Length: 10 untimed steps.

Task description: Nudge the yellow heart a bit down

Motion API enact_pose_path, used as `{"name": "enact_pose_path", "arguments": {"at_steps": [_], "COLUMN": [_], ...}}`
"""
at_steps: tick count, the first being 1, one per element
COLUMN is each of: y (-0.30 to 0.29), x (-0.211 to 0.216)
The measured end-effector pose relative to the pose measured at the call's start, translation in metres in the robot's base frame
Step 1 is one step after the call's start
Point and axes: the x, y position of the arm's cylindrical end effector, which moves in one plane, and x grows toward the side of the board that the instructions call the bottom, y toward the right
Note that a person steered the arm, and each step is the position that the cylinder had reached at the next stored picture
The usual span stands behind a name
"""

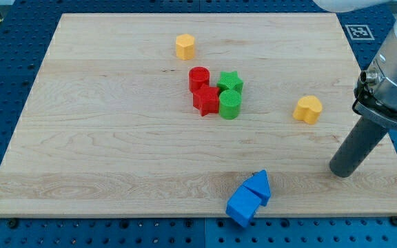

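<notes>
The yellow heart (309, 109) lies on the wooden board (116, 138) at the view's right, a little above the middle height. My tip (341, 172) is the lower end of the dark rod at the view's far right. It stands below and to the right of the yellow heart, apart from it by a clear gap. It touches no block.
A yellow hexagon-like block (185, 47) sits near the view's top centre. A tight cluster of a red cylinder (198, 77), a red star (206, 100), a green star (231, 82) and a green cylinder (230, 105) sits mid-board. Two blue blocks (249, 198) lie at the bottom edge.
</notes>
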Motion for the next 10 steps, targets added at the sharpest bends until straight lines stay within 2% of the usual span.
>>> {"name": "enact_pose_path", "arguments": {"at_steps": [2, 3, 6, 8, 9, 10], "y": [0.067, 0.07, 0.07, 0.048, 0.004, 0.002], "x": [-0.017, -0.054, -0.08, -0.131, -0.128, -0.113]}}
